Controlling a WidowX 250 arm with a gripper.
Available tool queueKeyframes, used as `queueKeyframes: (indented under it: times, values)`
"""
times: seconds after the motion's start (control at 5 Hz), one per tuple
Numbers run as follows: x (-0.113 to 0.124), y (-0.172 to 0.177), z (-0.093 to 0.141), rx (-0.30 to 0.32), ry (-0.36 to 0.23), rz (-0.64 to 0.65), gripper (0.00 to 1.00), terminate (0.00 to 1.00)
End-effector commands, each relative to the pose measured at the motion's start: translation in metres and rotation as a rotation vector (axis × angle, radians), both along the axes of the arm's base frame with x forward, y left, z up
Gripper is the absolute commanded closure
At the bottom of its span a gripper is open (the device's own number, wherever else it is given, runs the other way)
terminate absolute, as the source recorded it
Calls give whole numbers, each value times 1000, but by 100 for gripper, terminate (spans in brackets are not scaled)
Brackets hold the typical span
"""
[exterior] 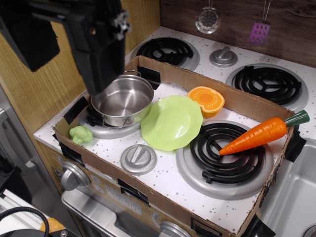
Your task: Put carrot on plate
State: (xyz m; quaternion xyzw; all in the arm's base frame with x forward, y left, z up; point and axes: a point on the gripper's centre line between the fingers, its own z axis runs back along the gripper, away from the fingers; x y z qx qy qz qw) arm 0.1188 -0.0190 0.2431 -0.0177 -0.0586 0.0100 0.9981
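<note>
A toy carrot [261,135] lies across the front-right burner [224,157], apart from the lime-green plate [171,123]; the gripper [98,47] jaws' state cannot be told.

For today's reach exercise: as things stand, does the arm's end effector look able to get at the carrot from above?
Probably yes. The carrot lies exposed on the front right burner with nothing over it, its stem on the cardboard wall. The end effector hangs far left, over the pot.
</note>
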Motion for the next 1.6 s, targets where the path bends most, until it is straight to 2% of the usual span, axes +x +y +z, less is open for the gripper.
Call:
queueKeyframes:
  times: [0.0,0.2,0.6,0.8,1.0,1.4]
  values:
    - [0,0,0,0,0,0,0,0]
    - [24,-3,-22,-20,-18,-56,0,0]
    - [69,-31,-61,-4,-92,-190,0,0]
    - [95,-45,-82,-36,-126,-311,0,0]
    - [120,-55,-103,-73,-149,-487,0,0]
    - [154,-68,-137,-104,-249,-754,0,0]
